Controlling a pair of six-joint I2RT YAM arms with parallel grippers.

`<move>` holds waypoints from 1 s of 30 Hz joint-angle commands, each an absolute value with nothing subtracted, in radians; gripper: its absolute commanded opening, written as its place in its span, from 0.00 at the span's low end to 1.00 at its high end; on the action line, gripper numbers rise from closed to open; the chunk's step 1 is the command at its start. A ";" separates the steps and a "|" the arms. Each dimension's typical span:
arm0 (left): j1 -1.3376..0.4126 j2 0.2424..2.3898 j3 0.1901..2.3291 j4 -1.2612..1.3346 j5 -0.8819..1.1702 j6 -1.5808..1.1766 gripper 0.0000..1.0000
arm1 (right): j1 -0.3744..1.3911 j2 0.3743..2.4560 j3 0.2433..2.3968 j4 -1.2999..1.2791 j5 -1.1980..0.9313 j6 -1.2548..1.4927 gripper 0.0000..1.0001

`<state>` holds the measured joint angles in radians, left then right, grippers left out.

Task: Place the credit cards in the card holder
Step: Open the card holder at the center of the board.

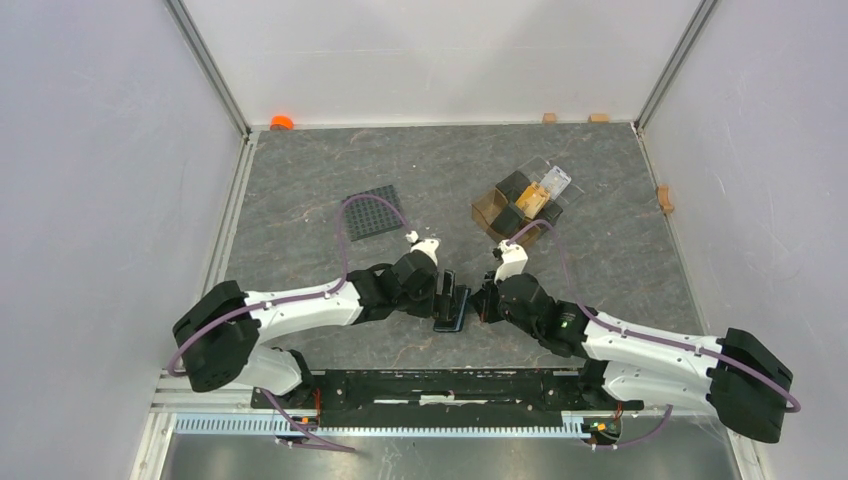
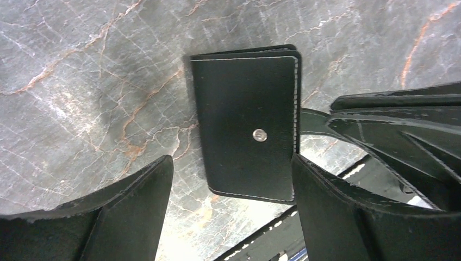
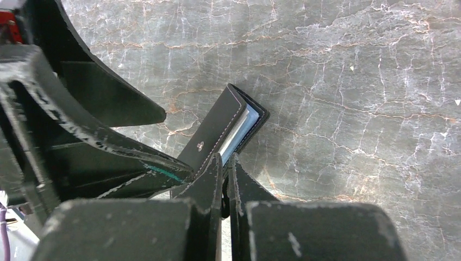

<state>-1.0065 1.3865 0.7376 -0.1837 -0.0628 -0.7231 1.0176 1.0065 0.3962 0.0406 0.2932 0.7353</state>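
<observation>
The card holder [image 1: 450, 308], a small black folded wallet with a snap stud, lies on the marble table near its front edge. The left wrist view shows its black outer face [image 2: 247, 125]; the right wrist view shows its pale blue inside at the fold [image 3: 239, 130]. My left gripper [image 1: 441, 290] is open, with one finger on each side of the holder's near end [image 2: 231, 160]. My right gripper [image 1: 479, 300] is shut on a thin black part at the holder's edge [image 3: 225, 159]. The credit cards [image 1: 535, 198], tan-orange and whitish, lie in a clear tray at the back right.
A brown translucent compartment box [image 1: 497, 212] stands by the clear tray [image 1: 556, 180]. A black gridded mat [image 1: 373, 212] lies at the back left. An orange object [image 1: 281, 122] and small wooden blocks [image 1: 549, 117] sit along the far wall. The black base rail [image 1: 440, 385] runs along the front edge.
</observation>
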 commanded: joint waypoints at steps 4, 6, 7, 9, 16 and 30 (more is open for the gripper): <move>-1.034 1.428 0.795 -0.202 -0.101 -0.655 0.86 | 1.022 0.970 0.423 0.043 0.310 0.728 0.00; -1.048 1.443 0.810 -0.202 -0.106 -0.647 0.86 | 1.022 0.968 0.424 0.041 0.309 0.728 0.00; -1.053 1.450 0.817 -0.202 -0.109 -0.644 0.87 | 1.022 0.967 0.424 0.039 0.309 0.728 0.00; -1.060 1.458 0.826 -0.202 -0.116 -0.646 0.87 | 1.022 0.965 0.425 0.035 0.310 0.728 0.00; -1.077 1.423 0.813 -0.173 -0.135 -0.642 0.87 | 1.022 0.958 0.428 0.021 0.322 0.727 0.00; -1.096 1.462 0.838 -0.250 -0.236 -0.618 0.86 | 1.022 0.939 0.432 0.004 0.332 0.727 0.00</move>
<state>-1.0924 1.4822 0.8089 -0.2348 -0.1604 -0.6556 1.0176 0.9638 0.3962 0.0013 0.2985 0.7353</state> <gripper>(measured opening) 0.872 0.033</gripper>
